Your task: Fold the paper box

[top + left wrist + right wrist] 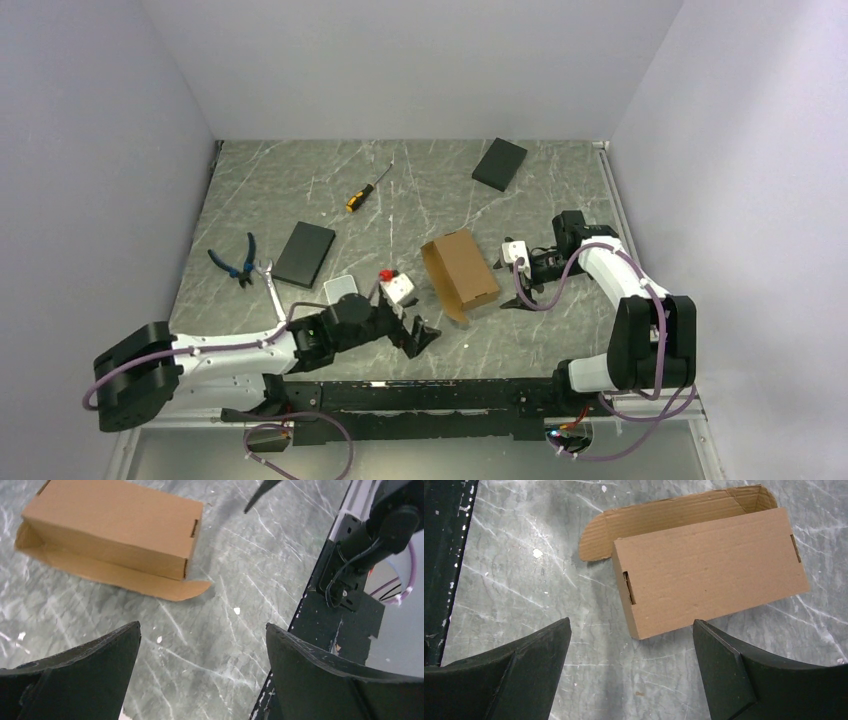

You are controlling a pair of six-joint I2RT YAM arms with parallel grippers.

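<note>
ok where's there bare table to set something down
Bare table at the back, between the screwdriver and the far black slab, and just behind the paper box. Crowded on the left: pliers, near black slab, grey tin. The left gripper and right gripper flank the box, both open.

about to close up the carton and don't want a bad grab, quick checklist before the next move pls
1. Left end effector open and empty: ok.
2. Right end effector open and empty: ok.
3. Paper box resting on the table, touched by neither arm: ok.
4. Long side flap closed: not ok, it lies out flat on the table.
5. End slots fully locked: cannot tell.
6. Screwdriver and pliers away from the box: ok.
</note>
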